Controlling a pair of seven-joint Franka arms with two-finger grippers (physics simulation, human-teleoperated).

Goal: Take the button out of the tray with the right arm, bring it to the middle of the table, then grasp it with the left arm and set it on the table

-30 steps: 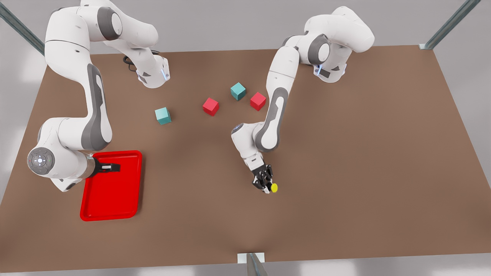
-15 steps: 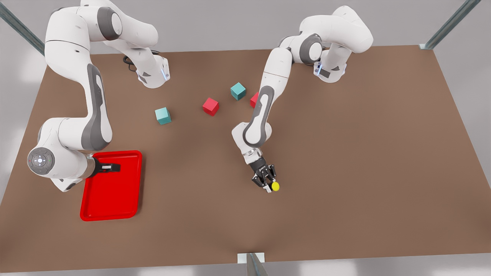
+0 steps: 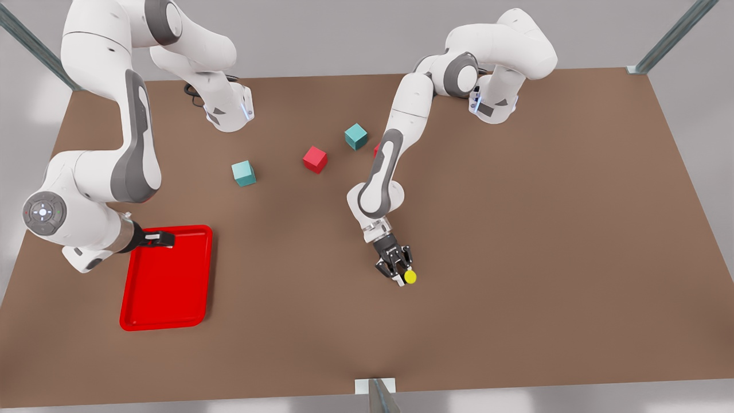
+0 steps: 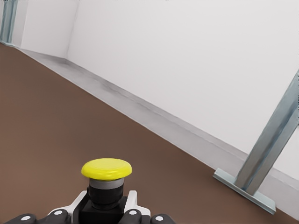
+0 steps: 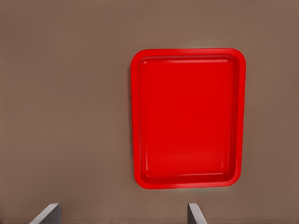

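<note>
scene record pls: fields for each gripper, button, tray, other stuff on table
left gripper: near the table's middle, shut on the button
right gripper: above the far end of the tray, fingers open, holding nothing
button: yellow cap, black base clamped between the left fingers
tray: red, nothing in it, flat on the table at the front view's left
cubes: two teal and one red in plain sight, on the far half; a second red one peeks from behind the left arm
</note>
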